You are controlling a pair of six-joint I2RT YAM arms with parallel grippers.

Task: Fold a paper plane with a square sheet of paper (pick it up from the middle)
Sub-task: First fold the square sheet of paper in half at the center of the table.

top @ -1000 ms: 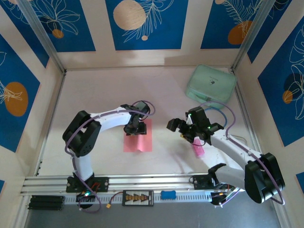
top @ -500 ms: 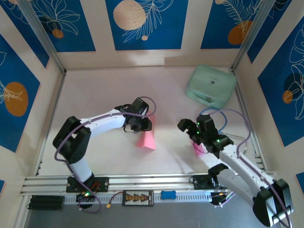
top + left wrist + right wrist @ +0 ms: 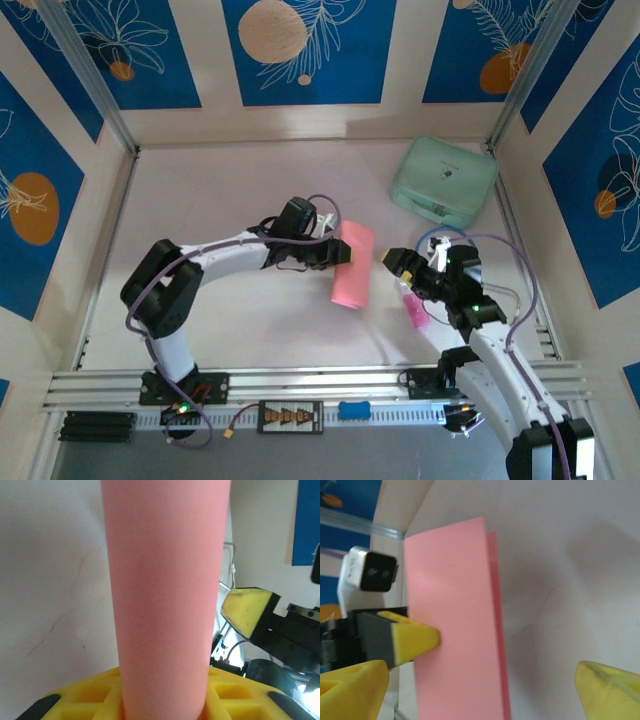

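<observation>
Since a second ago your left gripper [image 3: 343,254] has lifted the square sheet of paper [image 3: 353,265] off the table [image 3: 200,190] and carried it right. Its fingers are clamped on the doubled sheet, whose edges sit slightly offset. Your right gripper [image 3: 402,272] waits just beside it, fingers wide apart. The table is bare to the left. The mark on the mint-green case [image 3: 444,181] is too small to read.

The square sheet of paper [image 3: 353,266] is found doubled over into a narrow salmon-pink strip, its two layers slightly offset along one long edge. It is held raised near mid-workspace, pinched at one side by the left gripper [image 3: 338,254].
</observation>
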